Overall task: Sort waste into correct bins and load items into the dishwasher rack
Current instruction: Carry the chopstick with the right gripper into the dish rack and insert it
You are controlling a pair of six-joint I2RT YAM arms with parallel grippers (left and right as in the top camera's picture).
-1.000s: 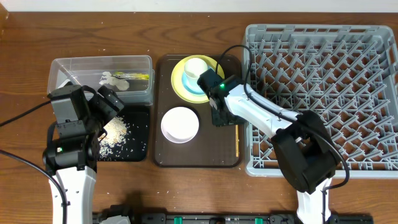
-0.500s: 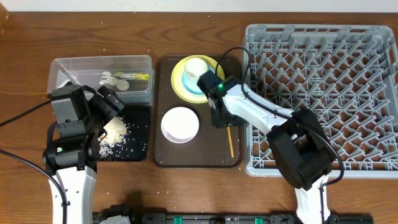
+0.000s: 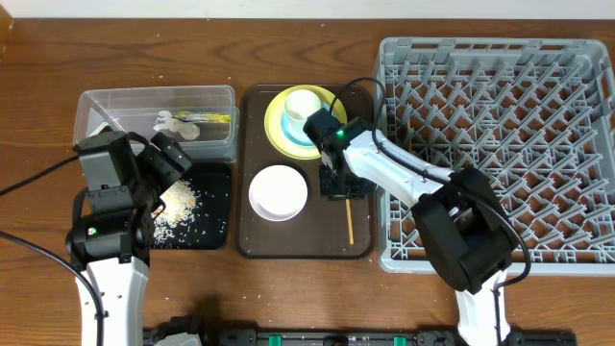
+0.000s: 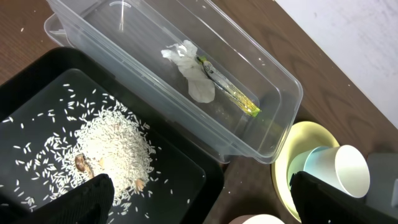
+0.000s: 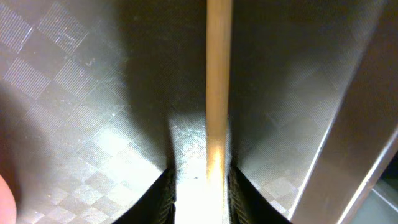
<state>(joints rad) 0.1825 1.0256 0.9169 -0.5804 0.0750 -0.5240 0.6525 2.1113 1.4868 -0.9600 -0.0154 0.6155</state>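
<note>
right gripper [image 3: 340,190]: down on the brown serving tray [image 3: 298,246], still closing around the chopstick [image 5: 217,74]; in the wrist view the stick runs straight out between the two fingers [image 5: 163,200].
chopstick: lies lengthwise on the right half of the serving tray, its free end pointing toward the near edge, apart from the tray's right wall.
left gripper [image 4: 205,196]: spread wide and holding nothing, hanging over the black tray [image 3: 217,227].
black tray: on the desk [image 3: 38,77], just beside the clear tub [image 3: 223,94]; holds a heap of rice scraps [image 4: 115,149] with loose grains around it.
clear tub: holds the white tissue [image 4: 189,68] and, touching it, the green-and-orange wrapper [image 4: 231,94].
yellow plate [image 3: 273,121]: at the far end of the serving tray, carrying the light blue bowl [image 4: 316,163] with the white cup [image 3: 303,102] lying in it.
white bowl [image 3: 279,190]: upright on the serving tray, near the right gripper, on its left.
dishwasher rack [image 3: 500,144]: just right of the serving tray.
</note>
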